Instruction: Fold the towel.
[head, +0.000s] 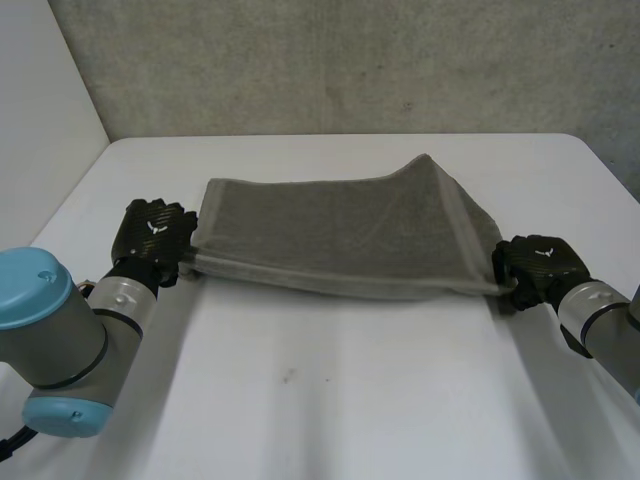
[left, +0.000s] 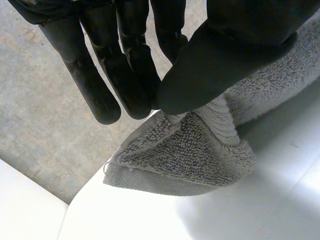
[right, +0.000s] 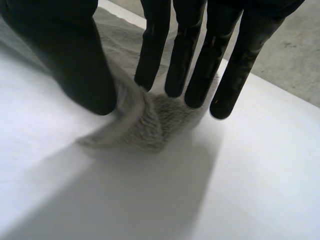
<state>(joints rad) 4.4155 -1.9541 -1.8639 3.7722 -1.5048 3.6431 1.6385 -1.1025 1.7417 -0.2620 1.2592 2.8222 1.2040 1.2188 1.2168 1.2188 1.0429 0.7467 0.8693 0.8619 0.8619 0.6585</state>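
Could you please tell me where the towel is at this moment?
In the head view the towel spans the middle of the white table, between the left hand pinching its left end and the right hand closing in on its right end.

Towel (right: 142, 127) corner blurred under right hand (right: 75, 55)

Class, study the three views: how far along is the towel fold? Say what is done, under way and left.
Done: the left hand pinches one near corner of the towel. Under way: the right hand is closing in on the other near corner, low at the table, with only the left end of the near edge held up. Left: laying that edge over the far side and letting go; no finished fold lies flat yet.
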